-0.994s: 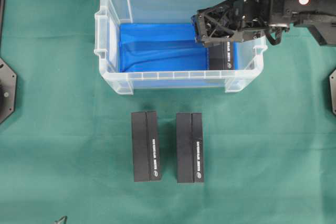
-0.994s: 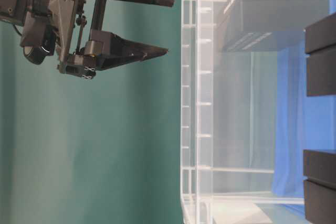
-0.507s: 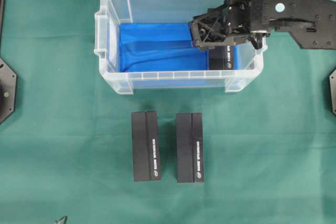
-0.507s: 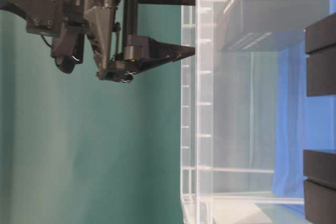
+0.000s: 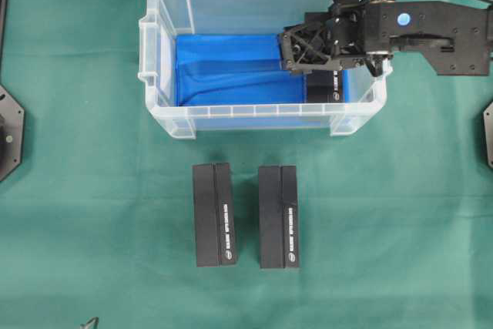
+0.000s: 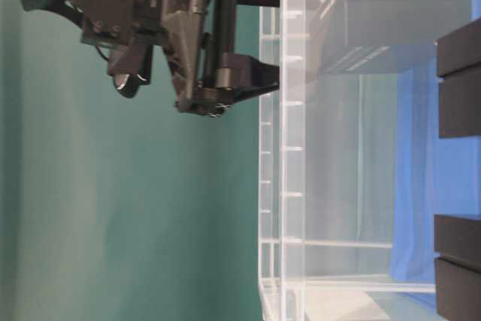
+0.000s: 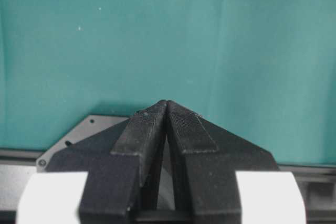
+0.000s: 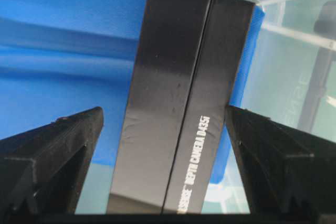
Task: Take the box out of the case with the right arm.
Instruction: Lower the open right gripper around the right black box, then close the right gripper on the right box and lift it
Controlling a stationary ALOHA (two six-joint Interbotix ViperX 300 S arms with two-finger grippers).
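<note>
R hand (image 8: 163, 124) descended, box (image 8: 178, 103) btwn spread fingers.

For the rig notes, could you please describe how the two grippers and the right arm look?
The right gripper is all black, with an open lattice frame and pointed fingers. The right arm is black, with cables and a round blue mark. The left gripper has ribbed black fingers and white brackets.

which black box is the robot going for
Find the clear case with the blue floor. The box lies in its right end, between the right gripper's open fingers. It is the only box inside; two lookalikes lie outside on the cloth.
</note>
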